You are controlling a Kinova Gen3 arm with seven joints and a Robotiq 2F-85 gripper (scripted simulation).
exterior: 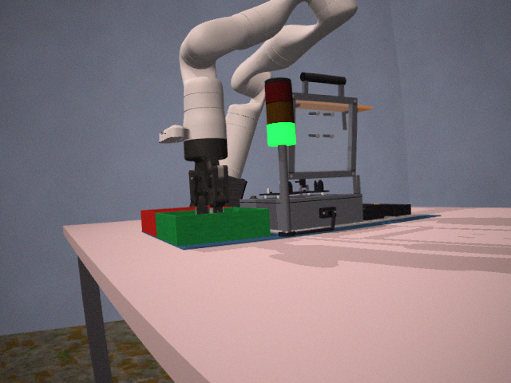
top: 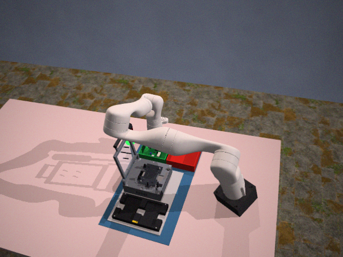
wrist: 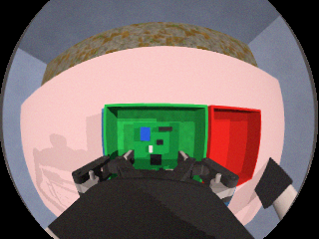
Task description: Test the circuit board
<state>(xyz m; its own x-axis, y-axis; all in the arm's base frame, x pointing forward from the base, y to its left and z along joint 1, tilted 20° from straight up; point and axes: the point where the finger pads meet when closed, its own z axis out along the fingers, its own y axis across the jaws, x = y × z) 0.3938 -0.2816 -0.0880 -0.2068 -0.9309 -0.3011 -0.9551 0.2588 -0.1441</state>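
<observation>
My gripper [exterior: 209, 210] [wrist: 156, 156] points down with its fingertips inside the green bin [top: 152, 158] [exterior: 223, 227] [wrist: 155, 106]. It is shut on the circuit board [top: 155, 153] [wrist: 161, 149], which lies level between the fingertips, component side up, within the bin's walls. The bin wall hides the board in the exterior view. The signal light [top: 129, 143] [exterior: 281, 133] glows green. The tester [top: 133, 176] [exterior: 303, 213] holds no board, and its lid [top: 119, 167] [exterior: 351, 140] stands upright, open. The tray [top: 129, 211] [exterior: 386, 211] is empty.
The red bin [top: 181, 165] [exterior: 148, 223] [wrist: 234, 144] adjoins the green bin. The signal light's grey pole [exterior: 283, 189] stands close to the green bin and the tester. The raised lid's black handle [exterior: 322, 78] is high beside the light. The arm reaches over the tester area.
</observation>
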